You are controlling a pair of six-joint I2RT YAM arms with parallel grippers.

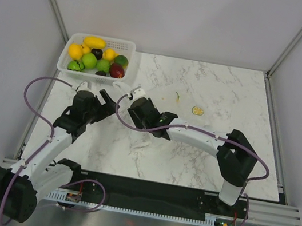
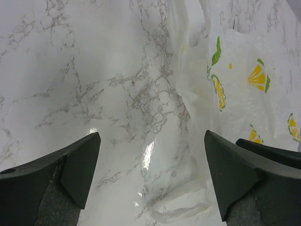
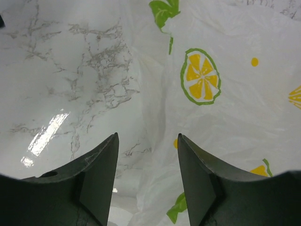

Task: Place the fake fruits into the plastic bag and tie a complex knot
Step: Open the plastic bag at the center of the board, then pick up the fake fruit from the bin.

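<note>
Right gripper (image 3: 147,141): open a little and holding nothing. It is low over the table.
Left gripper (image 2: 151,141): open wide and also holding nothing.
Plastic bag (image 3: 225,117): lies flat and crinkly on the marble table (image 1: 207,157). No fruit shows in it.
Bag from the right gripper: the bag's edge is under the gap between its fingers. The rest spreads out toward 2 o'clock in that camera.
Bag from the left gripper: mostly at 2 o'clock, with a bit of edge at 5 o'clock by one finger.
Nearer arm: the right one, I think.
Bag's long way: from above it seems to run from the grippers toward 3 o'clock. White on white makes it hard to see.
Fake fruits (image 1: 97,57): all piled in the white basket (image 1: 129,44), at 11 o'clock in the top view, near the left gripper.
In the way: nothing sits between the grippers and the bag. The two arms are close together and could bump.
Next: I think the bag's mouth must be pinched open first.
</note>
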